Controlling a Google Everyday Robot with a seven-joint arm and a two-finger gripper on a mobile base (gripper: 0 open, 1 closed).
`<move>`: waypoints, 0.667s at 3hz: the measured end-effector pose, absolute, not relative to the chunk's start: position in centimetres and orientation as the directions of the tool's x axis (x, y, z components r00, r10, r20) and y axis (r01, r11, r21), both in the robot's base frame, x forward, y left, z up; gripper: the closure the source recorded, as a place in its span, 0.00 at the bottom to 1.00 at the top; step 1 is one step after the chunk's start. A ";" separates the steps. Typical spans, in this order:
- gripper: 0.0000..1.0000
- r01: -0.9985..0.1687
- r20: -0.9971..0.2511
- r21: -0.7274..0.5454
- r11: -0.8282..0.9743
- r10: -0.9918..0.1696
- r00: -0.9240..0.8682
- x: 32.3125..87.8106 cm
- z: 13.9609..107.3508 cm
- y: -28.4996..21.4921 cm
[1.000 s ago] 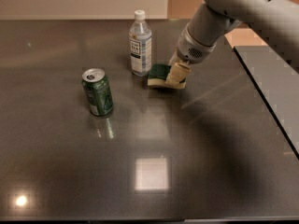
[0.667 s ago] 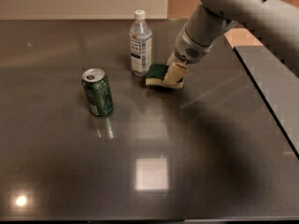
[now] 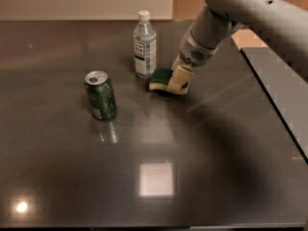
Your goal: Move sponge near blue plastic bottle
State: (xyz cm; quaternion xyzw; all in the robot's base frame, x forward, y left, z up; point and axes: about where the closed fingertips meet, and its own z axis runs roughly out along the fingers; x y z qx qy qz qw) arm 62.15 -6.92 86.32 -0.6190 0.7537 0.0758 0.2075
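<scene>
Desk [image 3: 202,143] looks slick; hand [image 3: 179,79] is open over the right end of the sponge [image 3: 160,79], just beside the bottle [image 3: 145,44], so any leftward nudge risks tipping the bottle.

A green drink can [image 3: 100,95] stands upright left of centre on the dark glossy surface [image 3: 221,172], well left of the gripper [image 3: 178,79] at upper centre. A square light reflection [image 3: 155,179] shows lower centre.
</scene>
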 end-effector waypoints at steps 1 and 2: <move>0.00 -0.965 -0.406 -0.141 0.220 -0.902 -0.147 62.1 86.2 -6.8; 0.00 -0.965 -0.406 -0.141 0.220 -0.902 -0.147 62.1 86.2 -6.8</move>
